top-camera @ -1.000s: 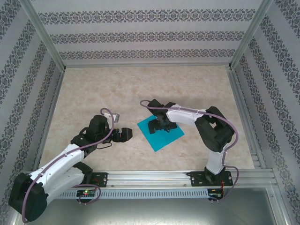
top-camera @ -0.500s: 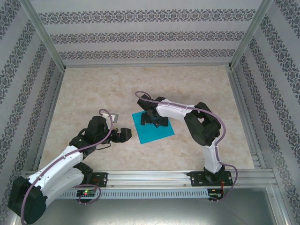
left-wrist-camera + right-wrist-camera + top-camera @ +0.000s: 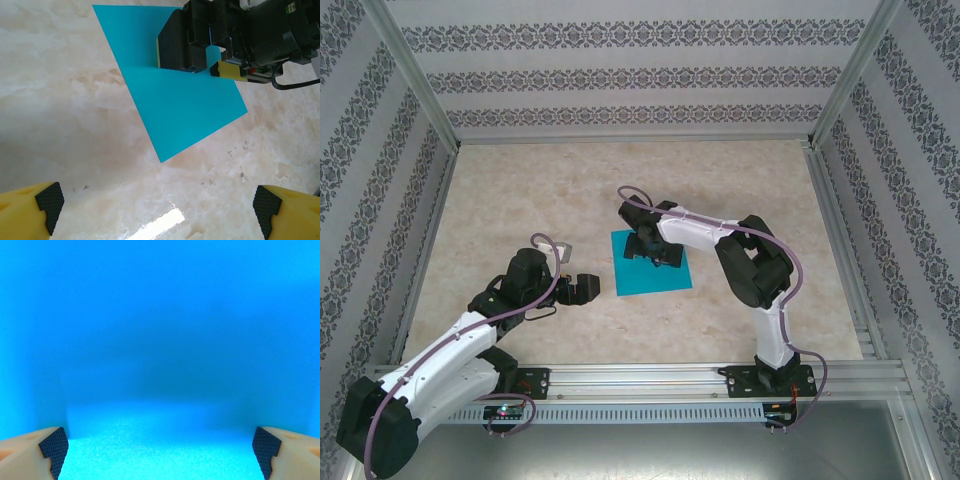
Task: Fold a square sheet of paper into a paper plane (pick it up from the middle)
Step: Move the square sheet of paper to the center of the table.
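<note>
Over the unmarked square sheet of paper (image 3: 642, 278), right end effector (image 3: 160, 447) gapes; left end effector (image 3: 156, 207) released.

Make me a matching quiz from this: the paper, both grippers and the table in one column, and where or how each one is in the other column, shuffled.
1. square sheet of paper
2. left gripper
3. right gripper
4. table

A. open, over bare table to the left of the sheet
B. beige marbled surface
C. open, low over the teal sheet
D. teal, flat and unfolded

Pairs: 1-D, 2-A, 3-C, 4-B
</note>
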{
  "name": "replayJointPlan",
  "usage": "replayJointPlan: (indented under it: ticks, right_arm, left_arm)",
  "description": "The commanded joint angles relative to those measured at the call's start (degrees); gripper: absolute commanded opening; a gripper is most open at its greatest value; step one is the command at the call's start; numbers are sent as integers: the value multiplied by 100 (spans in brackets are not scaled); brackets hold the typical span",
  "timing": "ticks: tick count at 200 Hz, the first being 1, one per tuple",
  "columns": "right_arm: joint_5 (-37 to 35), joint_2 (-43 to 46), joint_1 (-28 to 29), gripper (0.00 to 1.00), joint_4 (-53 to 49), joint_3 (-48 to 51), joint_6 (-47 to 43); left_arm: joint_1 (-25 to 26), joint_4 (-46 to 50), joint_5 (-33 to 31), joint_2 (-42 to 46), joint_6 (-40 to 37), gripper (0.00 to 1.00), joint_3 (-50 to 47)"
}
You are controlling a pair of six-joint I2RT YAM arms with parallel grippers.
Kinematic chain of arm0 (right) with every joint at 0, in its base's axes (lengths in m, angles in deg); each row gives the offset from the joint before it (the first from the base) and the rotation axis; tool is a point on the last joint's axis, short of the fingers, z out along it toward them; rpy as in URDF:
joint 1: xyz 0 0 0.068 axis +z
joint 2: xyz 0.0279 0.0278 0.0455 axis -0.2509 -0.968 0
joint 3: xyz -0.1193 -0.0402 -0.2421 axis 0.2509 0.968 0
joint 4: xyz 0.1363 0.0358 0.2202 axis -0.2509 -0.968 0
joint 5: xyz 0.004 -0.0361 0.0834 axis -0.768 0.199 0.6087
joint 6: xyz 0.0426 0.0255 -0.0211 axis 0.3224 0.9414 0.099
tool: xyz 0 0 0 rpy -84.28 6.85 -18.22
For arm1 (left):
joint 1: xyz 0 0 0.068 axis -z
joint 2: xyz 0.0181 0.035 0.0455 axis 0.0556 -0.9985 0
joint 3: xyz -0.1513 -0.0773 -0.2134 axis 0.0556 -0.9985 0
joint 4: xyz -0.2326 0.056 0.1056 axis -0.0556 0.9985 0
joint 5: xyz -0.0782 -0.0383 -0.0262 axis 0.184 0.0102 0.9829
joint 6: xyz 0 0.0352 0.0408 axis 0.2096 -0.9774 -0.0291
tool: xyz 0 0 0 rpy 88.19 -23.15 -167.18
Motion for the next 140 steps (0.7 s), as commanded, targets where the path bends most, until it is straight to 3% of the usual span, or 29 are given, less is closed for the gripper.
replayJointPlan:
  ticks: [1, 31, 45, 77, 140]
  right_arm:
    - [-310, 90, -44, 98, -549, -330, -339]
    - [92, 611, -164, 98, 27, 171, -281]
    - [377, 742, -147, 98, 301, 256, -1033]
    - [-208, 545, -24, 98, -347, -40, -2613]
    - [199, 90, -160, 97, 111, -22, -2348]
  left_arm:
    - [61, 189, -51, 90, 91, 100, -2]
    - [61, 223, -71, 119, 95, 100, 17]
    - [68, 234, -69, 123, 104, 100, 33]
    - [66, 239, -60, 135, 132, 100, 15]
    - [71, 217, -67, 87, 205, 100, 24]
